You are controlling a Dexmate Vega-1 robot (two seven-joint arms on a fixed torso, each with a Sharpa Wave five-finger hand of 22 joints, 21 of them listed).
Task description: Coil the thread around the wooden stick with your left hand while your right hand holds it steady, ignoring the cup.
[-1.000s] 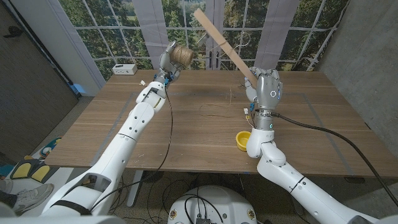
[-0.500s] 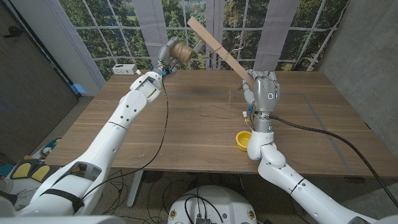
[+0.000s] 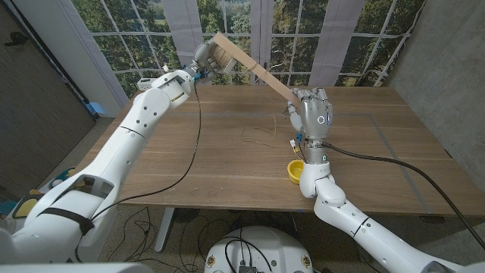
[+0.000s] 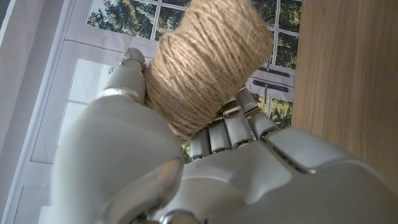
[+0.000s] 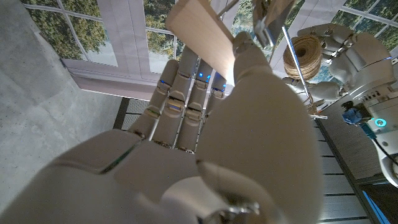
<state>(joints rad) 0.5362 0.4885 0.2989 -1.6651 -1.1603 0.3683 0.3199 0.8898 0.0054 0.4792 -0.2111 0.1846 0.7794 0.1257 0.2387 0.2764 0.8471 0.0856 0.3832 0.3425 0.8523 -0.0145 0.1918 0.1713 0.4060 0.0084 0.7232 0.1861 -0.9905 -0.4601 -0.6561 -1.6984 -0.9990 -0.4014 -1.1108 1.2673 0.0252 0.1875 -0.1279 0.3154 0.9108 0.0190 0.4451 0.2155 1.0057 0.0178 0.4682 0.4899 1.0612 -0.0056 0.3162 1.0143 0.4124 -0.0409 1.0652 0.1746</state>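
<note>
L robot hand (image 3: 203,58) grips thread spool (image 4: 208,62), R robot hand (image 3: 309,114) – wooden stick (image 3: 250,67)

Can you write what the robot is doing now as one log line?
left robot hand: holds twine spool | right robot hand: grips wooden stick | cup: untouched

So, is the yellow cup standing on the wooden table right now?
Yes, the yellow cup stands on the wooden table, beside the right arm.

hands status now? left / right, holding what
Left hand: holding the spool of twine, raised by the stick's far end.
Right hand: gripping the wooden stick, tilted up over the table.
</note>
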